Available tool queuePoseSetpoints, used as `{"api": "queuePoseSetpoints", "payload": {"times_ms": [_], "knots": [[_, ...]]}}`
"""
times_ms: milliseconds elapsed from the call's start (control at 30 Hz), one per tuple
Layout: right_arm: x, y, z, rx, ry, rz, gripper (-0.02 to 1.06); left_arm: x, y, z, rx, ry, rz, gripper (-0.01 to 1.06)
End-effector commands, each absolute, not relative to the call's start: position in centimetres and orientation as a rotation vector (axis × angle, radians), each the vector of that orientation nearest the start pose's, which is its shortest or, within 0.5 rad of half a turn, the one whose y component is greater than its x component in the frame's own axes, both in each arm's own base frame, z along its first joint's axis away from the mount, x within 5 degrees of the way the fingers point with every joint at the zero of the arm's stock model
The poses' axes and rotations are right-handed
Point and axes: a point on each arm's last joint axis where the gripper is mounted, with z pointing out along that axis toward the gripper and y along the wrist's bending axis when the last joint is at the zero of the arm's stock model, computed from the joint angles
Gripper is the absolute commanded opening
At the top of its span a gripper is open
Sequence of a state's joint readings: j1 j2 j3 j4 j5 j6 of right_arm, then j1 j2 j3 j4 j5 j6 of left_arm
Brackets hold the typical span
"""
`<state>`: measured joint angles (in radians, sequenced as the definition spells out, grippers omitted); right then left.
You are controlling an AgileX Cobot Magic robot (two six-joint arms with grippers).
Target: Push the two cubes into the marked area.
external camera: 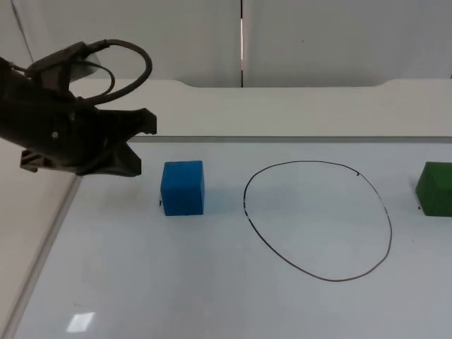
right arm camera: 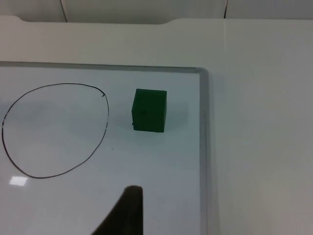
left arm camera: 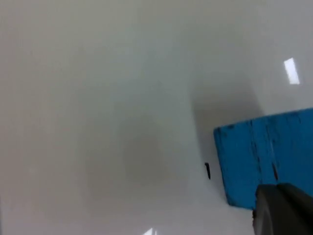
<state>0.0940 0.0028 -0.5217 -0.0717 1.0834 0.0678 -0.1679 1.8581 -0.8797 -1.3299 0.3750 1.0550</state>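
A blue cube [external camera: 183, 187] rests on the white board, left of the marked area [external camera: 318, 219], a black hand-drawn oval. My left gripper [external camera: 134, 148] hovers just left of the blue cube, a small gap away. In the left wrist view the blue cube [left arm camera: 266, 154] lies close ahead, beside a black fingertip [left arm camera: 283, 210]. A green cube [external camera: 436, 188] sits at the right edge of the top view, right of the oval. The right wrist view looks down on the green cube [right arm camera: 149, 110] from some distance, with the oval [right arm camera: 54, 129] beside it and a dark fingertip [right arm camera: 124, 215] in the foreground.
The board's raised metal edge [right arm camera: 203, 147] runs close to the green cube on its outer side. Its far edge [external camera: 282, 139] passes behind both cubes. A small black mark [left arm camera: 207, 170] is on the board next to the blue cube.
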Motion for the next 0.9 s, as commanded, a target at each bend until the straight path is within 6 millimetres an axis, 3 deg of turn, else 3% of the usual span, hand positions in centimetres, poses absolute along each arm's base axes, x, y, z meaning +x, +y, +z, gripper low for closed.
{"api": "queuePoseSetpoints", "payload": {"times_ms": [0,300,467,867], "knots": [[-0.7,-0.6,28.0,-0.022,2.045,0.011,1.05,33.6,-9.0,12.7,-0.005,2.577,-0.61,0.0],[-0.7,-0.6,28.0,-0.022,2.045,0.011,1.05,35.4,-9.0,10.9,-0.053,2.58,-0.496,0.0],[-0.7,-0.6,28.0,-0.022,2.045,0.011,1.05,35.4,-9.8,10.4,-0.036,2.576,-0.425,0.0],[-0.7,-0.6,28.0,-0.022,2.045,0.011,1.05,35.0,-12.0,8.8,0.002,2.618,-0.447,0.0]]}}
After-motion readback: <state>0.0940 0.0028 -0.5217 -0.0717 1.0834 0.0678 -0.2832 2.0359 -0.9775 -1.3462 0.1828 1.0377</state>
